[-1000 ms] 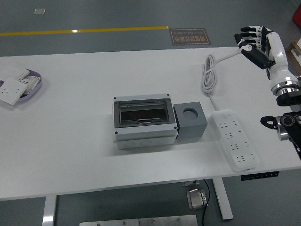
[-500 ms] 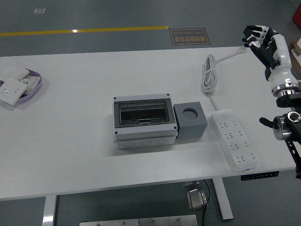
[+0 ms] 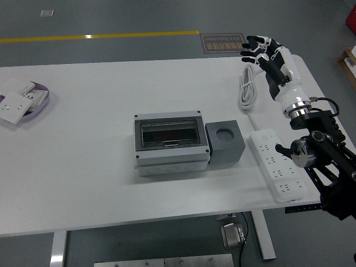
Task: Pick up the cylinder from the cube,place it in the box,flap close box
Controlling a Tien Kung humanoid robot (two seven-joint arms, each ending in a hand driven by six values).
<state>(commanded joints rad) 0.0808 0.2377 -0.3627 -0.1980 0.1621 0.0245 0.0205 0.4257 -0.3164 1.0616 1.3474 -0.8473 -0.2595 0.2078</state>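
**Grey box shut, cube socket bare, right hand raised over the cable**

White desk point(image 3: 83, 167) with grey box point(image 3: 171, 144) at centre, clear flap down over a dark inside. Grey cube point(image 3: 225, 144) touching the box's right side, round socket on top with no cylinder in it; cylinder nowhere to be seen, possibly hidden behind the flap. White power strip point(image 3: 277, 163) just right of the cube, coiled cable point(image 3: 247, 86) beyond it. Right hand point(image 3: 266, 51) up above the cable, fingers spread, gripping nothing. Purple tray point(image 3: 22, 100) of white parts at far left edge.
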